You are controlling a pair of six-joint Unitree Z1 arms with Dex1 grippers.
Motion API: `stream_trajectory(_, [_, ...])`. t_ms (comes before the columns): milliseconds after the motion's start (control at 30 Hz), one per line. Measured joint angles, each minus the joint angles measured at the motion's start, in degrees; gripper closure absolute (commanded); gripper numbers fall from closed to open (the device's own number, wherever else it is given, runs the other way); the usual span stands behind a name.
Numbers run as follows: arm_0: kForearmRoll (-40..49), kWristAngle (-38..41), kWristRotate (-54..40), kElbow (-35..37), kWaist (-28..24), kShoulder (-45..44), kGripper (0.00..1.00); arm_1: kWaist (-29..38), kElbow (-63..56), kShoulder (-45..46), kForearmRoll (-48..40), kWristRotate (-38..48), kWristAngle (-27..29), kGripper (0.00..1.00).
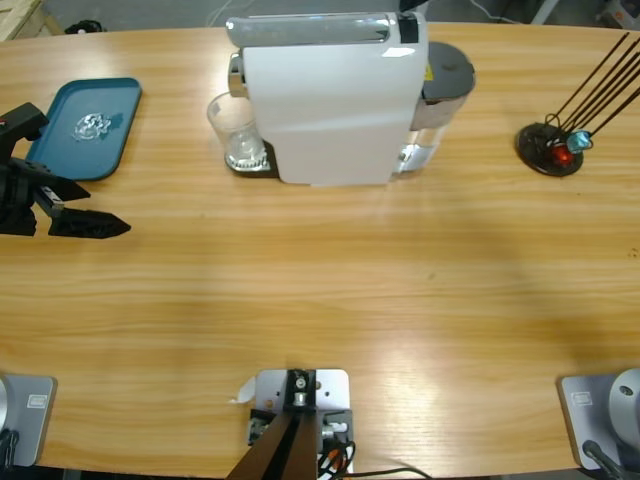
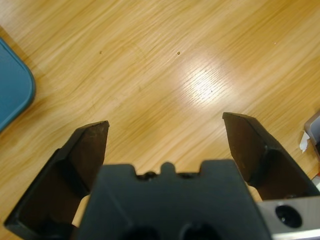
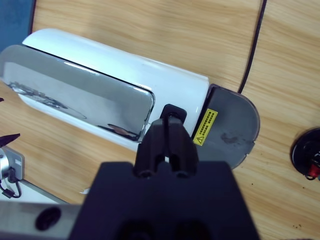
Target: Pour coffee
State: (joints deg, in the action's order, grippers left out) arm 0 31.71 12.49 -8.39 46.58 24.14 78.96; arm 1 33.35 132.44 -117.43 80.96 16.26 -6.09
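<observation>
Right gripper (image 3: 170,122), matte black jaws pressed together, hangs above the glossy white coffee machine (image 1: 330,105). Left gripper (image 2: 165,135) gapes over grained wooden table (image 1: 330,290). Coffee isn't discernible; clear glass (image 1: 235,130) stands beside the machine.

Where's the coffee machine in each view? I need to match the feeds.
High view: the coffee machine stands top centre, a glass at its left.
Left wrist view: not in it; only table and a corner of the blue tray.
Right wrist view: seen from above, across the upper left and centre.
Shared landmark: its chrome lid.
</observation>
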Motion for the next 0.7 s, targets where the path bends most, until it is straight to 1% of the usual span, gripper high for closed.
stream_trajectory(333, [0.00, 0.00, 0.00, 0.08, 0.00, 1.92, 0.000, 0.00, 0.03, -0.24, 0.00, 0.00, 0.16, 1.000])
stream_trajectory(700, [0.00, 0.00, 0.00, 0.12, 0.00, 2.11, 0.000, 0.00, 0.03, -0.21, 0.00, 0.00, 0.61, 1.000])
